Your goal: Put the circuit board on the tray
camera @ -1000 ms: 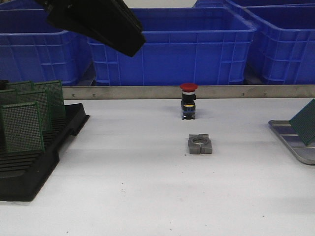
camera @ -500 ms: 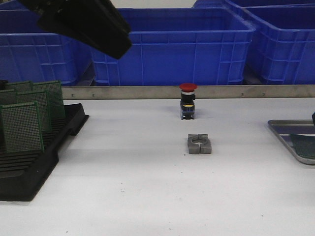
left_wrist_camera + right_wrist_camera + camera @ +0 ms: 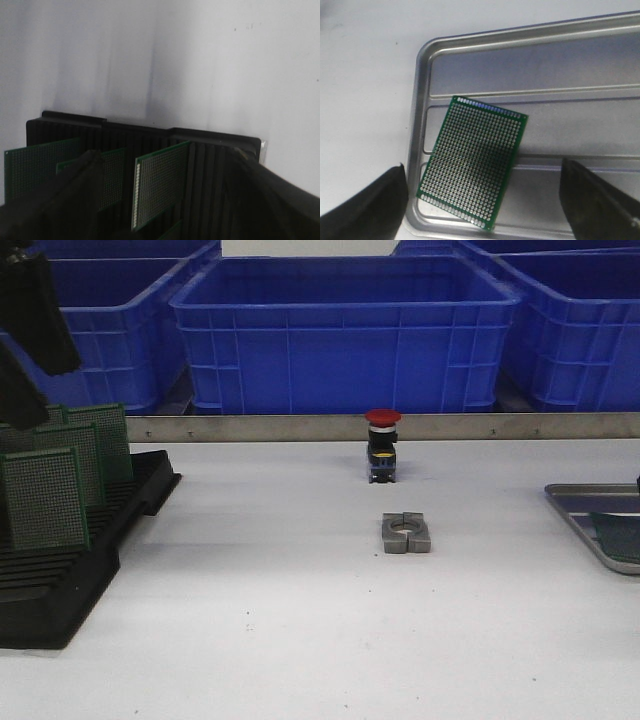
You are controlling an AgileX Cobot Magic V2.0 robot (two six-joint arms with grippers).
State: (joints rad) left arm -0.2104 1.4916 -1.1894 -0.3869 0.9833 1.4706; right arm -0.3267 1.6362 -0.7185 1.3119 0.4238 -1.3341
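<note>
A green perforated circuit board [image 3: 472,170] lies flat on the grey ribbed metal tray [image 3: 530,65], near one corner of it. My right gripper [image 3: 482,210] is open above it, one finger on each side, touching nothing. In the front view the tray [image 3: 585,502] sits at the right edge with the board [image 3: 618,536] in it. My left gripper [image 3: 165,200] is open over the black slotted rack [image 3: 210,150], its fingers either side of an upright green board [image 3: 160,185]. In the front view the left gripper [image 3: 25,360] hangs above the rack [image 3: 60,580].
Several more green boards [image 3: 45,495] stand in the rack. A red-capped push button [image 3: 382,445] and a grey metal clamp block [image 3: 405,533] sit mid-table. Big blue bins [image 3: 345,330] stand behind a metal rail [image 3: 300,427] at the back.
The board, held tilted over the tray one second ago, now lies flat in it, let go by the right gripper. The left arm has swung left and down over the rack.
</note>
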